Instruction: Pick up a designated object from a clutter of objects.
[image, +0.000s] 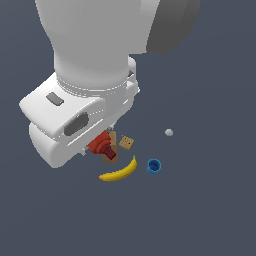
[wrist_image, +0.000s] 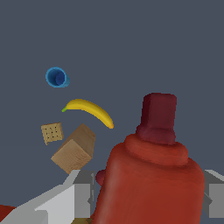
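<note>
One white robot arm fills the upper part of the exterior view, its gripper (image: 100, 147) mostly hidden under the wrist housing; the small red bottle with a darker maroon nozzle (image: 101, 145) pokes out from beneath it, overlapping the brown wooden-looking box (image: 110, 151). Tiny tan dotted cube (image: 126, 143) sits just beside the box toward the exterior view's right, yellow curved banana (image: 120, 171) lies below them, small blue cup (image: 154, 166) near the banana's tip, small grey ball (image: 169, 132) well apart. Wrist view: red bottle (wrist_image: 151, 179) looms large between the grey fingers (wrist_image: 83, 192), one on each side and close against it, gripper (wrist_image: 148, 197) clamped on it. Brown box (wrist_image: 75, 148), dotted cube (wrist_image: 52, 132), banana (wrist_image: 89, 111), blue cup (wrist_image: 57, 77) lie on the dark grey floor (wrist_image: 153, 52) beyond.
</note>
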